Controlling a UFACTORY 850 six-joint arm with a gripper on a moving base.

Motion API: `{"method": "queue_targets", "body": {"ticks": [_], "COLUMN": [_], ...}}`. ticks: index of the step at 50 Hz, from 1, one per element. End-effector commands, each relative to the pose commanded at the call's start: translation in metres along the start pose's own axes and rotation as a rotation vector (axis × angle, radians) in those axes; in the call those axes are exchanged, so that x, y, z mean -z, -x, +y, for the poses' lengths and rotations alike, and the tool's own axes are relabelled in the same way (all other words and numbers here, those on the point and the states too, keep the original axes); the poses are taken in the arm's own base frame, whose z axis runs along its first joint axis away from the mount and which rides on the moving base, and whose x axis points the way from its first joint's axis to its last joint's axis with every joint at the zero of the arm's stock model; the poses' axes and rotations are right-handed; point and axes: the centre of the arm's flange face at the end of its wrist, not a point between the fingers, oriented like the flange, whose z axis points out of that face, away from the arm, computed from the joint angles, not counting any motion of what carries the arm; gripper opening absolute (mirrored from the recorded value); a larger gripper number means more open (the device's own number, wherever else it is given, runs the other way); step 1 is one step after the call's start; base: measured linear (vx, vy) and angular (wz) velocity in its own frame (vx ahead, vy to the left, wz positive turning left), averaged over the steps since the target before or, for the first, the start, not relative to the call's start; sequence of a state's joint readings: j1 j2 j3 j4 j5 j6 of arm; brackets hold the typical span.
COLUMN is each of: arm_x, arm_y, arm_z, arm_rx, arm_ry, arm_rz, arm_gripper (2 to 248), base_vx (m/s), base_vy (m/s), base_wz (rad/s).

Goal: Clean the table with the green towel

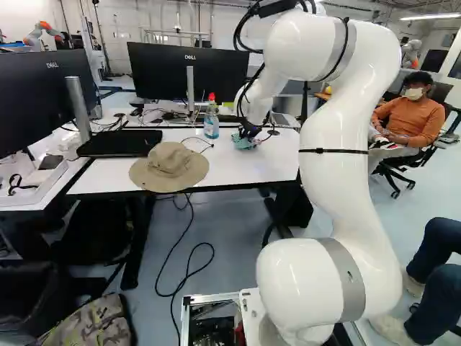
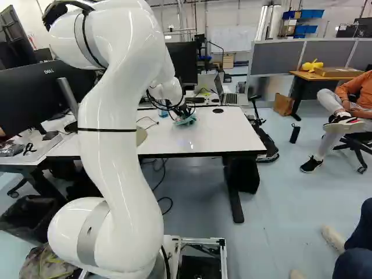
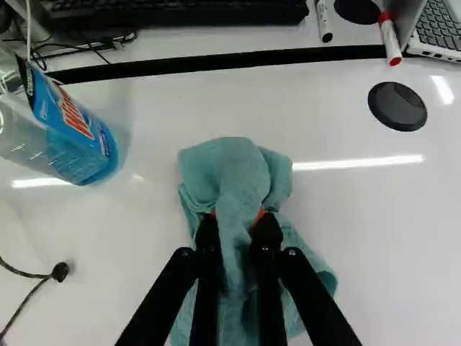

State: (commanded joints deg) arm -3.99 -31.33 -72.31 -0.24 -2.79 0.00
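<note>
Two fingers point(image 3: 207, 241) of the black gripper point(image 1: 250, 132) clamp the bunched green towel point(image 3: 238, 169) from both sides, on the white table point(image 3: 374, 238). A clear bottle of blue liquid point(image 1: 211, 124) stands near the towel; at the left base view's middle-left, a tan hat point(image 1: 170, 167) lies on the table.

The towel point(image 3: 241, 176) is matt cloth with a slightly rough texture. The counter point(image 3: 382, 238) has a smooth, glossy top that reflects streaks of light. The bottle point(image 3: 94, 148) is clear, smooth plastic. The hat point(image 1: 169, 167) is matt cloth. The arm point(image 1: 338, 191) has a smooth, glossy shell.
</note>
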Motion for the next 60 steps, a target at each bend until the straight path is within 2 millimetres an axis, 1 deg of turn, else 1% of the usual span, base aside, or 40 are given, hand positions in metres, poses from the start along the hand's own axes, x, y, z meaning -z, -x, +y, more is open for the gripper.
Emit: {"method": "queue_targets", "body": {"ticks": [14, 19, 27, 35, 46, 60], "arm_x": [-0.009, -0.014, -0.023, -0.031, -0.030, -0.015], "arm_y": [-0.009, -0.014, -0.023, -0.032, -0.032, -0.039], "arm_z": [0.024, 0.029, 0.030, 0.025, 0.023, 0.021], "arm_rx": [-0.028, -0.034, -0.034, -0.027, -0.025, -0.024], "arm_ry": [0.023, 0.027, 0.027, 0.022, 0.021, 0.020], "arm_rz": [0.011, 0.017, 0.028, 0.039, 0.041, 0.060], "arm_gripper": [52, 52, 52, 52, 52, 52], "base_vx": [0.000, 0.000, 0.000, 0.000, 0.000, 0.000], "base_vy": [0.000, 0.000, 0.000, 0.000, 0.000, 0.000], "base_wz": [0.000, 0.000, 0.000, 0.000, 0.000, 0.000]}}
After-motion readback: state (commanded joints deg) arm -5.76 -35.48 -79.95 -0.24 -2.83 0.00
